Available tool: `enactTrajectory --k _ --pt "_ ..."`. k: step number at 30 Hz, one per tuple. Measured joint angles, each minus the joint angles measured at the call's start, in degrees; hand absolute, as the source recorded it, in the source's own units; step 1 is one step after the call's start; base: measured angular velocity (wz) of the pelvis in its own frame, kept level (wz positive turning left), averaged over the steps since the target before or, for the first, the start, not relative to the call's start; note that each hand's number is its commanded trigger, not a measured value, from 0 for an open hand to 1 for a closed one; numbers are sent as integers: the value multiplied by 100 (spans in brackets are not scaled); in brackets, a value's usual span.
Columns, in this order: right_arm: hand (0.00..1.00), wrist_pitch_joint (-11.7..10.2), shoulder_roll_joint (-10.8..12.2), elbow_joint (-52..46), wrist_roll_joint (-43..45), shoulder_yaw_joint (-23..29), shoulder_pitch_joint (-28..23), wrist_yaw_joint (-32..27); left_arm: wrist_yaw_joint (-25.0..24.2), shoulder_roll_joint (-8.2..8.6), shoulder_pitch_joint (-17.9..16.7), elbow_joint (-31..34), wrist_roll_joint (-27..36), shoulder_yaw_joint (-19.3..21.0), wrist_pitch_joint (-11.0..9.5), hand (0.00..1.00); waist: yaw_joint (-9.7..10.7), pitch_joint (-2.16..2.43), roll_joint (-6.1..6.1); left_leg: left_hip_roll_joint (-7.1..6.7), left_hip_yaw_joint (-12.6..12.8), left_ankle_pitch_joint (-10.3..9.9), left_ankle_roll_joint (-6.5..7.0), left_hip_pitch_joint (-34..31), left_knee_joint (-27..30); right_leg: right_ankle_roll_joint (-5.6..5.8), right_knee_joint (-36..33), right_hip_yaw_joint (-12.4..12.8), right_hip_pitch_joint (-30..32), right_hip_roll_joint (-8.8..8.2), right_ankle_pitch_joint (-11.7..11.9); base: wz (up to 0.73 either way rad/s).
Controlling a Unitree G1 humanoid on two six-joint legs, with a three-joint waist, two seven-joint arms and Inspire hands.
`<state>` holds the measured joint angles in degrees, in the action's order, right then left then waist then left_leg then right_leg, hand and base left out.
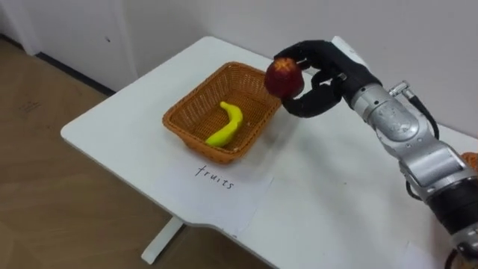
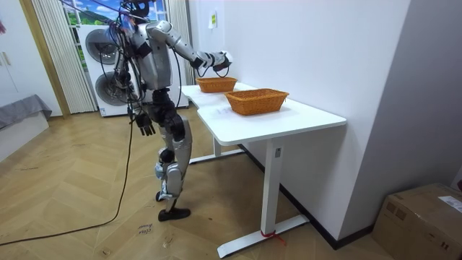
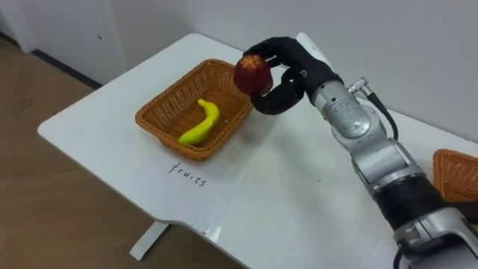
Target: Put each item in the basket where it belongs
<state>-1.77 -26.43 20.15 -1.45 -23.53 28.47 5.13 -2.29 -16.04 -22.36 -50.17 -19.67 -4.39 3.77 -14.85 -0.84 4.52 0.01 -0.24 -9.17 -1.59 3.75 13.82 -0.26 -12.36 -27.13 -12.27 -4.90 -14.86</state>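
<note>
Red apple [image 1: 284, 77] sits clasped between the curled fingers and thumb of the right hand [image 1: 337, 78], held in the air at the two o'clock corner of a wicker basket [image 1: 187, 134] on the white table [image 1: 119, 119]. A yellow banana [image 1: 228, 125] lies inside that basket, a handwritten paper sheet [image 1: 216, 190] lies at its six o'clock, and a second wicker basket [image 3: 455, 172] shows at three o'clock. The left hand [image 2: 146, 126] hangs at the standing robot's side, fingers slack.
</note>
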Motion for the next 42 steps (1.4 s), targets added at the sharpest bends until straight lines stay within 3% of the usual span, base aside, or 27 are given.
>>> enactTrajectory --k 2,5,9,19,24,42 --pt "100 2 21 -112 12 0 -133 9 -39 1 -11 25 -65 8 0 0 -34 -7 -27 -5 -25 -27 2 -7 69 8 75 -30 -56 14 -7 15" --pt "100 18 23 -126 198 2 -230 66 -102 1 -182 165 -247 51 14 0 -134 36 -120 -11 -76 -108 16 -27 176 28 66 -48 -97 23 -21 10" --pt "100 88 35 -131 372 2 -301 153 -245 9 -422 305 -470 315 153 0 -156 71 -155 -75 -169 -117 37 9 176 74 70 -129 -199 -17 -37 13" --pt "100 255 36 -255 401 14 -516 435 -350 142 -779 304 -628 413 380 0 -252 84 -153 -150 -316 -117 42 197 116 118 75 -255 -421 -60 -66 7" --pt "100 315 29 -254 414 12 -861 570 -349 146 -857 283 -627 410 389 0 -320 83 -96 -256 -477 -118 72 192 170 180 57 -425 -495 -132 -134 19" --pt "100 314 -25 -243 -139 36 -1156 550 -340 140 -994 318 -595 390 435 0 -274 69 -145 -331 -497 -191 168 188 289 251 -34 -430 -560 -217 -185 1"
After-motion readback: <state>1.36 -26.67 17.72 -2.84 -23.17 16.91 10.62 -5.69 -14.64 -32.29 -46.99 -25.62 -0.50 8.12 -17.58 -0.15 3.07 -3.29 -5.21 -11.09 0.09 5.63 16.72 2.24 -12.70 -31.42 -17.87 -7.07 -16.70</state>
